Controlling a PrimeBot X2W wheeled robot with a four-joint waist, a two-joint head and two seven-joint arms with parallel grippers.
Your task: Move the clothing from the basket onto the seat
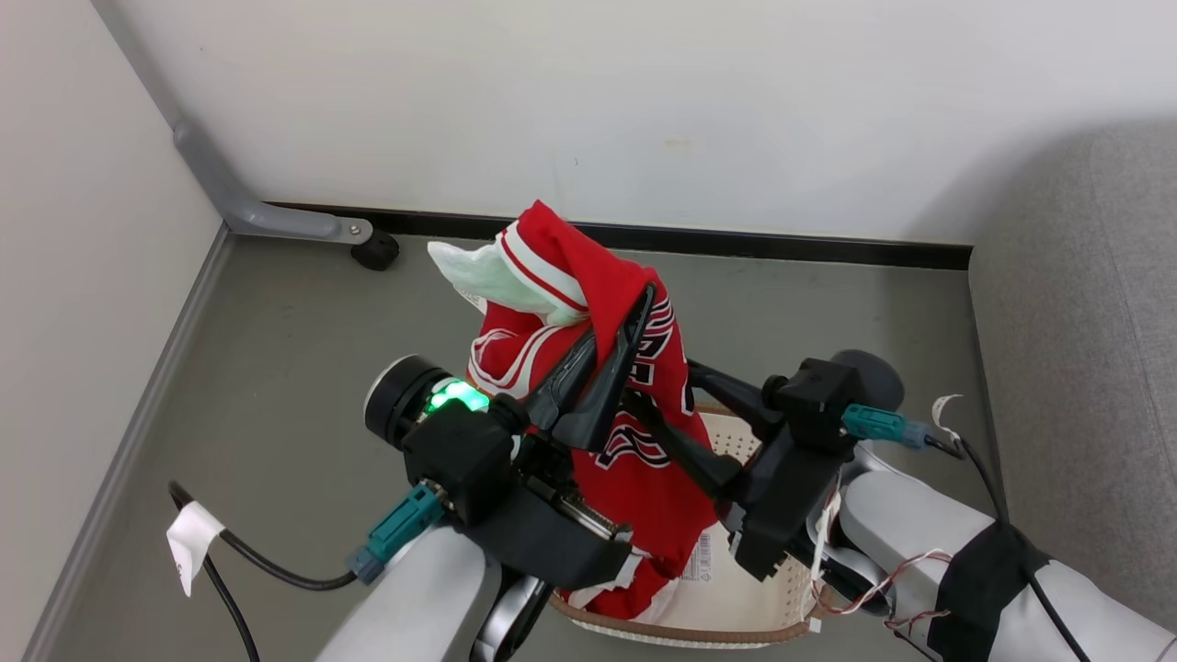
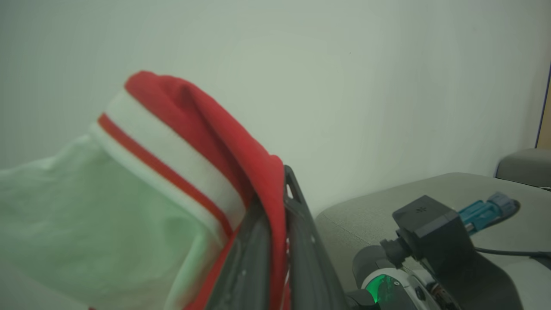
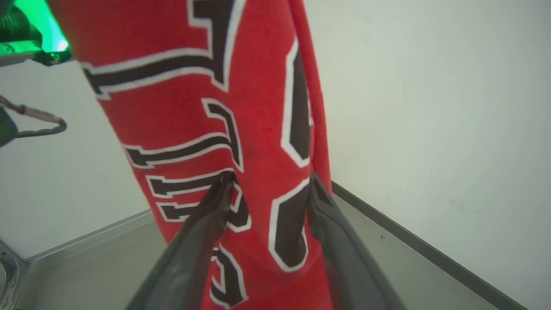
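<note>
L gripper [image 1: 623,322] was clamped shut on jersey [image 1: 644,478]. The red knit w/ white-striped trim was held above the cream perforated basket [image 1: 726,598], lower end inside. R gripper [image 3: 270,181] was spread wide astride the black/white lettering, shown close-up in R wrist view. Grey fabric seat [image 1: 1076,322] was seen at right in head view.

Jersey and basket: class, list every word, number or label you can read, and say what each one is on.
jersey: big black letters edged white, folded and cut off; no whole word can be read.
label sticker on the bottom of the basket: barcode and fine print, too small to read.
</note>
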